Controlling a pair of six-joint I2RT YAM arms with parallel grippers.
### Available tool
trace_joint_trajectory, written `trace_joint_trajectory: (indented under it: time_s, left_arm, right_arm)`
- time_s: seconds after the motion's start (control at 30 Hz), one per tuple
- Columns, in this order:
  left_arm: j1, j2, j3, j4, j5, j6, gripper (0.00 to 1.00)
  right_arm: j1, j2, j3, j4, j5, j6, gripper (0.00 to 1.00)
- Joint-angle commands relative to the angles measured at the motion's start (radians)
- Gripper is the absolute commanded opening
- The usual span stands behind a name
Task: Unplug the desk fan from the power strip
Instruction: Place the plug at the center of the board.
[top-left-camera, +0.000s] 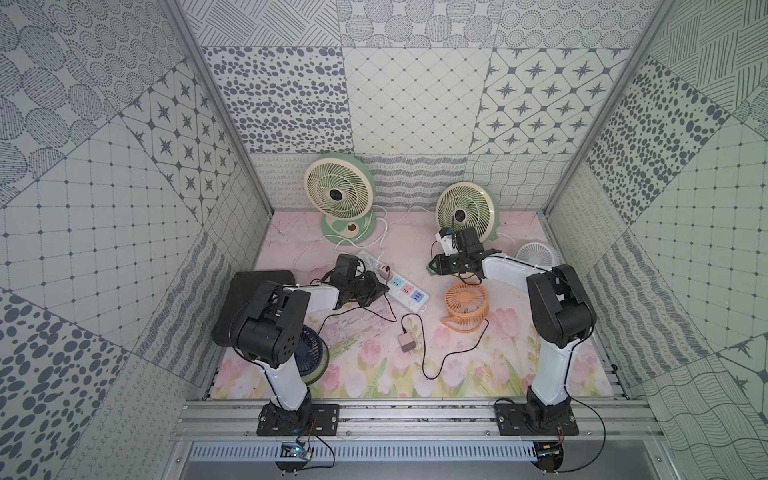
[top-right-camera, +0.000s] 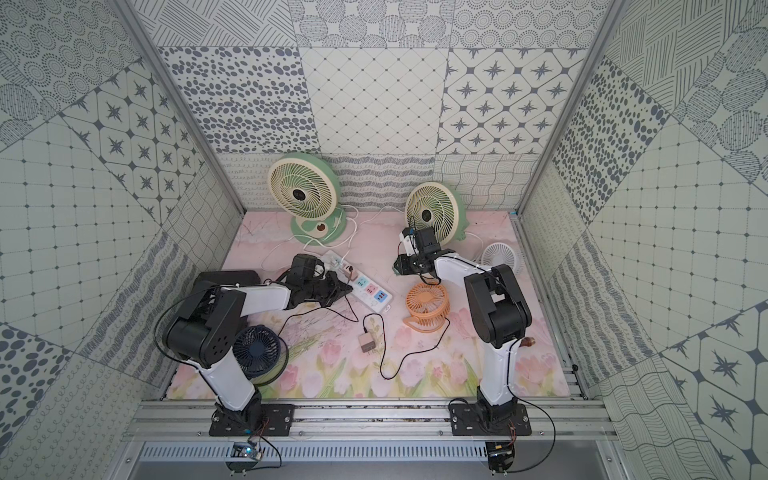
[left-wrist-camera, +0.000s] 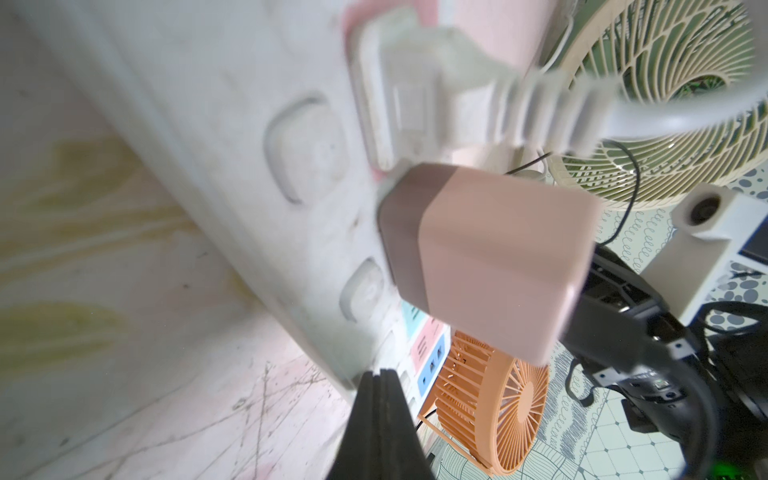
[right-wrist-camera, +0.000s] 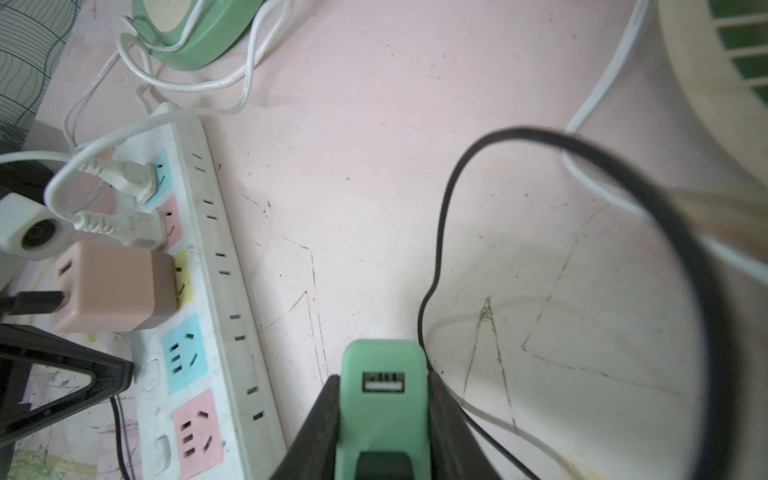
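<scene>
1. at the bottom of both top views, the two arm bases sit bolted to a metal rail (top-left-camera: 415, 415).
2. just above it, at lower left, a dark blue fan (top-right-camera: 256, 351) lies on the floral mat (top-left-camera: 478, 374), partly hidden by the left arm.
3. at lower centre lies a loose beige adapter (top-left-camera: 404, 343). a black cable (top-left-camera: 424, 361) loops from it toward an orange fan (top-left-camera: 465, 305) right of centre.
4. the power strip (top-left-camera: 409, 293) lies flat on the mat at mid-frame, slanting from upper left down to lower right. in the right wrist view two white plugs (right-wrist-camera: 133, 226) sit in its blue and pink sockets, and a pink adapter (right-wrist-camera: 112, 286) sits in the yellow one.
5. the left gripper (left-wrist-camera: 379, 374) has its jaws pressed together with nothing between them. its tip is at the strip's long edge, just beside the pink adapter, and i cannot tell whether it touches the strip.
6. the right gripper (right-wrist-camera: 382, 386) hangs over bare mat to the right of the strip and apart from it. its jaws stand narrow, clamped on a mint-green adapter (right-wrist-camera: 382, 415) whose usb port faces the wrist camera.
7. further up, a small white fan (top-left-camera: 536, 255) sits at the mat's right edge.
8. two cream-and-green fans (top-left-camera: 338, 193) stand at the back wall, upper centre. white cords (top-left-camera: 386, 226) trail from there toward the strip.
</scene>
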Motion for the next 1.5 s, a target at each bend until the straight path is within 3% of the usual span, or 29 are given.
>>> trace_joint_trajectory:
  time_s: [0.0, 0.4, 0.8, 1.13, 1.27, 1.47]
  left_arm:
    - [0.011, -0.014, 0.020, -0.034, -0.014, 0.040, 0.00]
    - [0.013, -0.008, 0.029, -0.042, -0.015, 0.045, 0.00]
    - [0.024, -0.006, 0.033, -0.035, -0.003, 0.051, 0.00]
    - [0.048, -0.004, 0.030, -0.029, 0.014, 0.054, 0.00]
    - [0.056, -0.003, 0.029, -0.026, 0.019, 0.053, 0.00]
    - [0.069, -0.004, 0.029, -0.025, 0.026, 0.054, 0.00]
  right_arm:
    - [0.005, 0.027, 0.046, 0.016, -0.019, -0.004, 0.30]
    - [0.006, 0.002, 0.044, 0.002, 0.039, -0.027, 0.45]
    - [0.023, -0.137, 0.014, -0.001, 0.112, -0.094, 0.48]
    - [0.160, -0.159, -0.001, 0.041, 0.001, -0.303, 0.52]
    - [0.217, -0.134, -0.001, 0.080, -0.018, -0.326, 0.52]
    - [0.266, -0.074, 0.016, 0.162, 0.057, -0.298, 0.53]
